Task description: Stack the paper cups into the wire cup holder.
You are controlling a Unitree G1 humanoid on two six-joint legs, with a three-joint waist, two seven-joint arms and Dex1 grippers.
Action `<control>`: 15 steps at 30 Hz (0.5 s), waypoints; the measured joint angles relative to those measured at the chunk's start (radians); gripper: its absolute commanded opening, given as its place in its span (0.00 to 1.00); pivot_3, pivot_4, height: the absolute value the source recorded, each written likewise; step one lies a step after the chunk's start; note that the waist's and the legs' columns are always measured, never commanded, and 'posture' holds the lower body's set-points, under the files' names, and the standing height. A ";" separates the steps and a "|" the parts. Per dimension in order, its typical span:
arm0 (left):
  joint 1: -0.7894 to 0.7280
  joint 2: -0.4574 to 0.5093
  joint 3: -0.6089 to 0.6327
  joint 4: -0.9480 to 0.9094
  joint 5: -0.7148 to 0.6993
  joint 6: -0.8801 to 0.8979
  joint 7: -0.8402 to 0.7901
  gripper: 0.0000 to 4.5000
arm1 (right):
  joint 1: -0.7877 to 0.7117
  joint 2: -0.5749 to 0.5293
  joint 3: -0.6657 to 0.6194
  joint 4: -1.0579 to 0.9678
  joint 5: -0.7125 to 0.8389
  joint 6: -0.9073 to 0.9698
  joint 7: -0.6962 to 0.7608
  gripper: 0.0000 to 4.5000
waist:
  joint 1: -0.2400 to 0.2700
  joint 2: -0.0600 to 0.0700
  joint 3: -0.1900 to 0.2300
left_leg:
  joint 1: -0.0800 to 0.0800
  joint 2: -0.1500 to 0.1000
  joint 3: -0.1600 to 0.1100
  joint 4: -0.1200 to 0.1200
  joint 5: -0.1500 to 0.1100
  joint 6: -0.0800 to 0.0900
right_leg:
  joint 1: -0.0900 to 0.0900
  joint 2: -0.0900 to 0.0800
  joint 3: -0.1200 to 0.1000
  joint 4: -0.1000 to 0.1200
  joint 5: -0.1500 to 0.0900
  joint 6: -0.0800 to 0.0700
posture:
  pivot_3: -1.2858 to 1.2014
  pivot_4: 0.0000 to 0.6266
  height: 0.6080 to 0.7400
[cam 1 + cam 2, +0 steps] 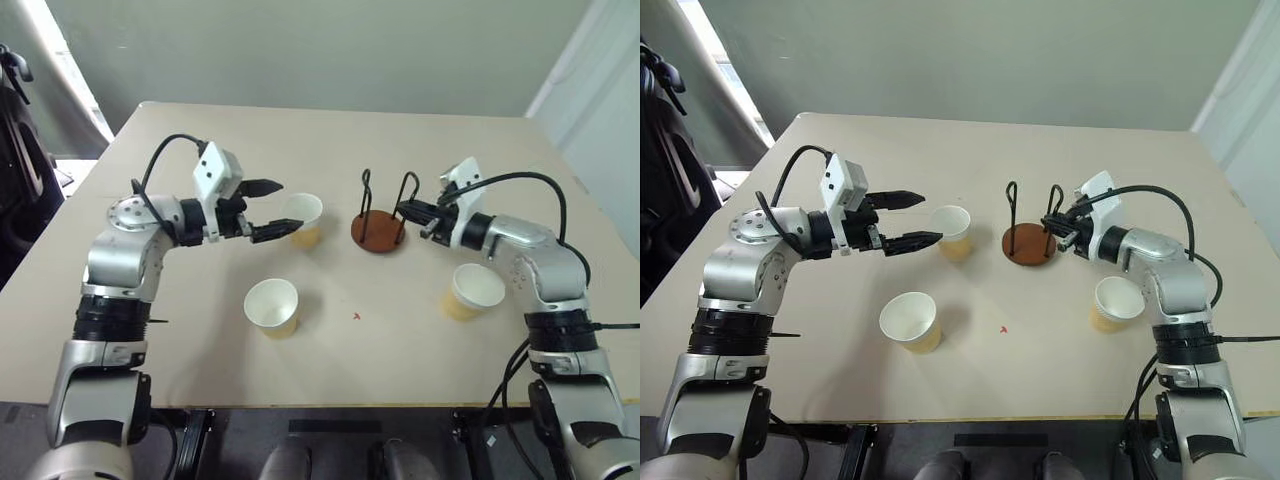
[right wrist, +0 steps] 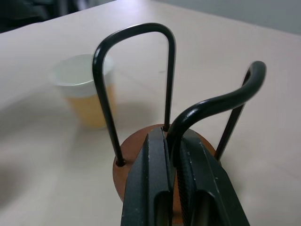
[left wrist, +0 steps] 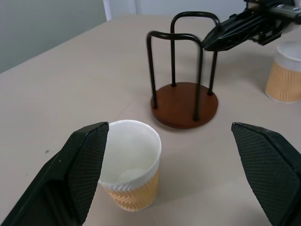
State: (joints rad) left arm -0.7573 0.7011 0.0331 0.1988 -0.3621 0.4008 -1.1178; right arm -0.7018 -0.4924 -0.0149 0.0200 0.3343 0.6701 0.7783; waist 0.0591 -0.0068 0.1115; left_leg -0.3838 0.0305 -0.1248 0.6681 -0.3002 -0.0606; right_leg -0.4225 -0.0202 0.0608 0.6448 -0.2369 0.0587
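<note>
Nothing stacked yet. The wire cup holder (image 1: 381, 231) stands empty, centre-right of the head view, disc base flat on the bench (image 1: 330, 140), both wire loops upright and bare.

All three paper cups are loose on the bench, upright, mouths up:
- far cup (image 1: 302, 218), just left of the holder, centre of the frame
- near cup (image 1: 272, 306), lower centre-left
- right cup (image 1: 473, 291), lower right, below my right arm

My left tool (image 1: 279, 209) is spread wide and empty, its tips just beside the far cup; in the left wrist view that cup (image 3: 130, 171) sits low between the two fingers (image 3: 82, 172), nearer one than the other, not touched as far as I can see.

My right tool (image 2: 173, 160) is clamped shut on the nearer wire loop of the holder (image 2: 141, 99), the wire pinched between its two black fingers; looks like I'm steadying or shifting the holder, not carrying a cup.

Judgement: zero of three done. Left: pick up each cup, drop it inside the loops, nest the rest. Far cup looks first in line.
</note>
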 measured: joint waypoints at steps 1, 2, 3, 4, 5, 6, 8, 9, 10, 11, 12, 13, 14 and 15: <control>0.000 0.005 0.000 0.001 0.000 0.000 -0.007 1.00 | 0.008 -0.008 0.001 -0.023 0.009 0.013 0.011 0.00 | 0.000 0.000 0.000 | 0.000 0.000 0.000 0.000 0.000 0.000 | 0.000 0.000 0.000 0.000 0.000 0.000 | 0.52 0.24 1.00; 0.000 0.008 0.000 0.003 0.000 0.000 -0.011 1.00 | 0.016 -0.020 0.004 -0.045 0.019 0.025 0.022 0.00 | 0.000 0.000 0.000 | 0.000 0.000 0.000 0.000 0.000 0.000 | 0.000 0.000 0.000 0.000 0.000 0.000 | 0.52 0.24 1.00; 0.000 0.009 0.000 0.005 0.000 -0.001 -0.012 1.00 | 0.024 -0.030 0.007 -0.064 0.026 0.037 0.031 0.00 | 0.000 0.000 0.000 | 0.000 0.000 0.000 0.000 0.000 0.000 | 0.000 0.000 0.000 0.000 0.000 0.000 | 0.52 0.24 1.00; 0.000 0.010 0.000 0.006 0.001 0.000 -0.015 1.00 | 0.030 -0.038 0.008 -0.080 0.034 0.047 0.036 0.00 | 0.000 0.000 0.000 | 0.000 0.000 0.000 0.000 0.000 0.000 | 0.000 0.000 0.000 0.000 0.000 0.000 | 0.52 0.24 1.00; 0.000 0.010 0.000 0.006 0.001 -0.001 -0.017 1.00 | 0.039 -0.046 0.010 -0.104 0.041 0.061 0.043 0.00 | -0.001 0.000 0.000 | 0.000 0.000 0.000 0.000 0.000 0.000 | 0.000 0.000 0.000 0.000 0.000 0.000 | 0.52 0.24 1.00; 0.000 0.011 0.000 0.007 0.001 -0.001 -0.019 1.00 | 0.051 -0.055 0.013 -0.128 0.053 0.072 0.049 0.00 | -0.001 0.000 0.000 | 0.000 0.000 0.000 0.000 0.000 0.000 | 0.000 0.000 0.000 0.000 0.000 0.000 | 0.52 0.24 1.00; 0.000 0.012 0.000 0.008 0.001 -0.001 -0.021 1.00 | 0.068 -0.065 0.019 -0.166 0.068 0.096 0.057 0.00 | -0.002 0.000 0.000 | 0.000 0.000 0.000 0.000 0.000 0.000 | 0.000 0.000 0.000 0.000 0.000 0.000 | 0.52 0.24 1.00; 0.000 0.012 0.000 0.008 0.001 -0.001 -0.026 1.00 | 0.081 -0.070 0.022 -0.190 0.076 0.105 0.057 0.00 | -0.002 0.000 0.000 | 0.000 0.000 0.000 0.000 0.000 0.000 | 0.000 0.000 0.000 0.000 0.000 0.000 | 0.52 0.24 1.00; 0.000 0.012 0.000 0.009 0.002 -0.001 -0.029 1.00 | 0.092 -0.072 0.025 -0.210 0.082 0.114 0.057 0.00 | -0.002 0.000 0.000 | 0.000 0.000 0.000 0.000 0.000 0.000 | 0.000 0.000 0.000 0.000 0.000 0.000 | 0.52 0.24 1.00; 0.000 0.012 -0.001 0.009 0.002 -0.001 -0.030 1.00 | 0.106 -0.073 0.029 -0.235 0.090 0.124 0.057 0.00 | -0.003 0.000 0.000 | 0.000 0.000 0.000 0.000 0.000 0.000 | 0.000 0.000 0.000 0.000 0.000 0.000 | 0.52 0.24 1.00; -0.001 0.012 -0.003 0.009 0.002 -0.001 -0.031 1.00 | 0.118 -0.073 0.032 -0.255 0.096 0.131 0.057 0.00 | -0.003 0.000 0.000 | 0.000 0.000 0.000 0.000 0.000 0.000 | 0.000 0.000 0.000 0.000 0.000 0.000 | 0.52 0.24 1.00; -0.001 0.012 -0.005 0.010 0.002 -0.001 -0.032 1.00 | 0.129 -0.073 0.035 -0.270 0.100 0.137 0.056 0.00 | -0.003 0.000 0.000 | 0.000 0.000 0.000 0.001 0.000 0.000 | 0.000 0.000 0.000 0.000 0.000 0.000 | 0.52 0.24 1.00; -0.001 0.012 -0.007 0.010 0.002 -0.001 -0.033 1.00 | 0.136 -0.073 0.035 -0.276 0.103 0.141 0.055 0.00 | -0.003 0.000 0.000 | 0.000 0.000 0.000 0.001 0.000 0.000 | 0.000 0.000 0.000 0.000 0.000 0.000 | 0.52 0.24 1.00; -0.002 0.012 -0.007 0.010 0.002 -0.001 -0.034 1.00 | 0.144 -0.073 0.035 -0.285 0.104 0.145 0.052 0.00 | -0.003 0.000 0.000 | 0.000 0.000 0.000 0.001 0.000 0.000 | 0.000 0.000 0.000 0.000 0.000 0.000 | 0.52 0.24 1.00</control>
State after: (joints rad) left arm -0.7590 0.7135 0.0261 0.2088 -0.3596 0.4002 -1.1516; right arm -0.5579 -0.5652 0.0203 -0.2646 0.4379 0.8155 0.8303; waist 0.0559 -0.0069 0.1114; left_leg -0.3836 0.0307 -0.1251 0.6693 -0.3002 -0.0605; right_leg -0.4221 -0.0201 0.0609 0.6447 -0.2369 0.0588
